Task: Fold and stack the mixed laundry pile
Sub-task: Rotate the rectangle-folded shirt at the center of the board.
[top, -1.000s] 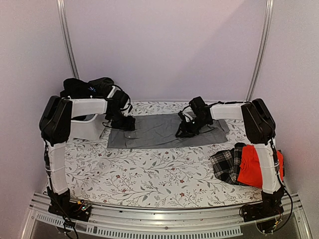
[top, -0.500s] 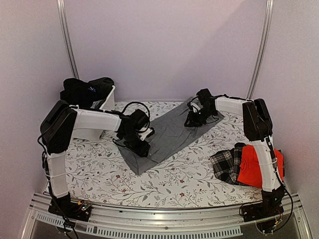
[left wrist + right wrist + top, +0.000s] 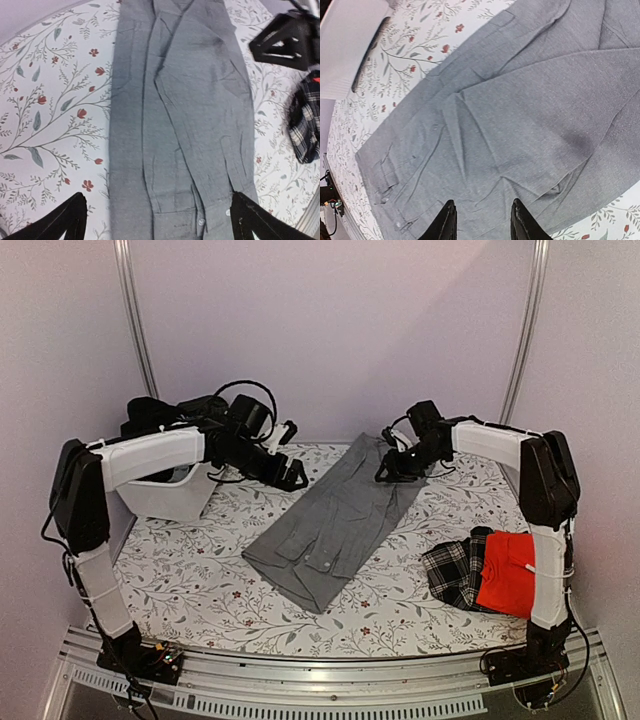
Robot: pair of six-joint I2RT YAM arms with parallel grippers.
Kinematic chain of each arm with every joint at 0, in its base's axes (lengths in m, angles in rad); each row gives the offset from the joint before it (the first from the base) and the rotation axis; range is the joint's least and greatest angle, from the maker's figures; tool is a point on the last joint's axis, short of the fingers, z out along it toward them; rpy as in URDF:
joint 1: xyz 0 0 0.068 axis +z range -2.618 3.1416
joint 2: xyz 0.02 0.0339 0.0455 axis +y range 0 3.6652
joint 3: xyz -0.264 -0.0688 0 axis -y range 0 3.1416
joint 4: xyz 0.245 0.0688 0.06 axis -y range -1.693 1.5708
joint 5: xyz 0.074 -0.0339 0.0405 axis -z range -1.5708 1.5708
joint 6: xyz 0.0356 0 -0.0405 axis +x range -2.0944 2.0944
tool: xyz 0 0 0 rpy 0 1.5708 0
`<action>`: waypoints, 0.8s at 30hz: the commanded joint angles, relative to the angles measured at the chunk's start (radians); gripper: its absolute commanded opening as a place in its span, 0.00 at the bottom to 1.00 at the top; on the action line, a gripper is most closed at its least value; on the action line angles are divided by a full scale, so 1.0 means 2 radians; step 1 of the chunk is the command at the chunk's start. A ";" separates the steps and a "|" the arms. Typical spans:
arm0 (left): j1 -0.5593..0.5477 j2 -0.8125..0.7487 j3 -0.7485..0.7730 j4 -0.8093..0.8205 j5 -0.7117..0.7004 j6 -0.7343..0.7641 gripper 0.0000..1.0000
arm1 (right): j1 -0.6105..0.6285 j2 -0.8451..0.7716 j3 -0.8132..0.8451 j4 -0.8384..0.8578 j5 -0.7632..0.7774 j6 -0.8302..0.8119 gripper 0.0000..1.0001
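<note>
A folded grey long-sleeved shirt (image 3: 335, 520) lies flat and diagonal on the flowered table, collar end far, cuffs and buttons near. My left gripper (image 3: 292, 477) hovers left of its far half, wide open; in the left wrist view the shirt (image 3: 175, 125) fills the space between the empty left gripper (image 3: 157, 210). My right gripper (image 3: 392, 471) hangs over the shirt's far end, open with nothing between its fingers (image 3: 445, 225) above the cloth (image 3: 510, 115). More of the laundry pile shows: plaid cloth (image 3: 455, 565), a red shirt (image 3: 510, 575), a black garment (image 3: 165, 420).
A white tub (image 3: 170, 498) stands at the far left with the black garment on top; its rim (image 3: 350, 45) shows in the right wrist view. Plaid and red pieces lie at the right edge beside the right arm's base. The back wall is close behind.
The left gripper let go of the shirt's near end, opened wide and swung up. The shirt now lies flat, stretched diagonally. The right gripper opened a little.
</note>
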 commanded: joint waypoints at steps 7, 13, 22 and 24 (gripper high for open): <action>0.016 0.154 0.074 -0.023 -0.041 0.040 0.73 | 0.059 -0.018 -0.072 0.040 -0.016 0.056 0.35; -0.015 0.144 -0.026 -0.012 -0.064 0.062 0.52 | 0.059 0.020 -0.073 0.039 -0.002 0.063 0.32; -0.127 0.085 -0.140 -0.019 -0.034 0.021 0.32 | 0.054 0.089 -0.013 0.015 0.017 0.015 0.31; -0.143 0.072 -0.145 -0.017 -0.031 -0.002 0.33 | 0.050 0.107 0.015 0.005 0.013 0.003 0.31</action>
